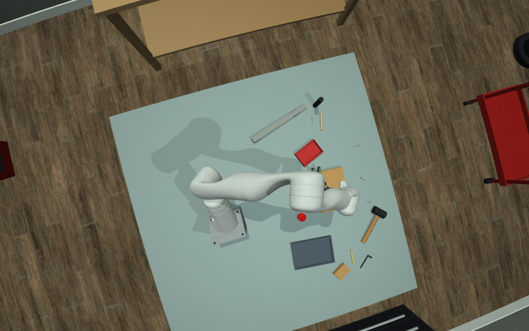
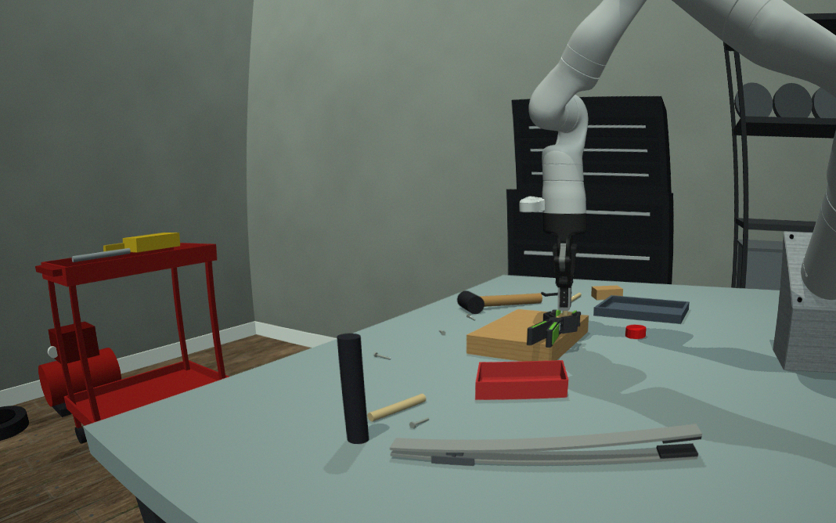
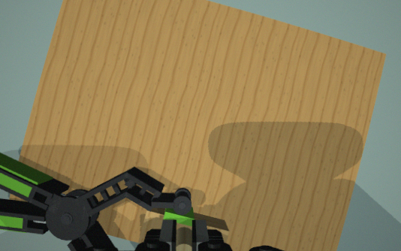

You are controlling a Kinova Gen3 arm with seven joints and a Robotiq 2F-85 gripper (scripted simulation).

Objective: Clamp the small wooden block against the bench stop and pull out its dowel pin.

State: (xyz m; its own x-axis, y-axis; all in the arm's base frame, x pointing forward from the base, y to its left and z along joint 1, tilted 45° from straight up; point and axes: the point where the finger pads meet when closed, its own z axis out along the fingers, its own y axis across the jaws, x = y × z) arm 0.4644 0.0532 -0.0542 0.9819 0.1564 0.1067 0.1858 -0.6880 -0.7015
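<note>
The wooden bench board (image 2: 517, 336) lies on the grey table and fills most of the wrist view (image 3: 203, 113). The black and green spring clamp (image 2: 551, 328) sits at the board's near edge; it also shows in the wrist view (image 3: 75, 203). My gripper (image 2: 563, 301) points straight down just above the clamp. It is shut on a thin pale dowel pin (image 3: 182, 240), seen between the finger pads. The small block is mostly hidden under the clamp and my fingers. I cannot tell whether the pin's lower end is clear of the hole. From above, my arm covers the clamp area (image 1: 327, 187).
A red tray (image 2: 520, 379) lies in front of the board, and a grey tray (image 2: 641, 308) and a red cap (image 2: 635, 331) to its right. A hammer (image 2: 499, 300) lies behind it. A black cylinder (image 2: 352, 387), a spare dowel (image 2: 398, 406), a steel rule (image 2: 545, 447) and loose screws lie nearer.
</note>
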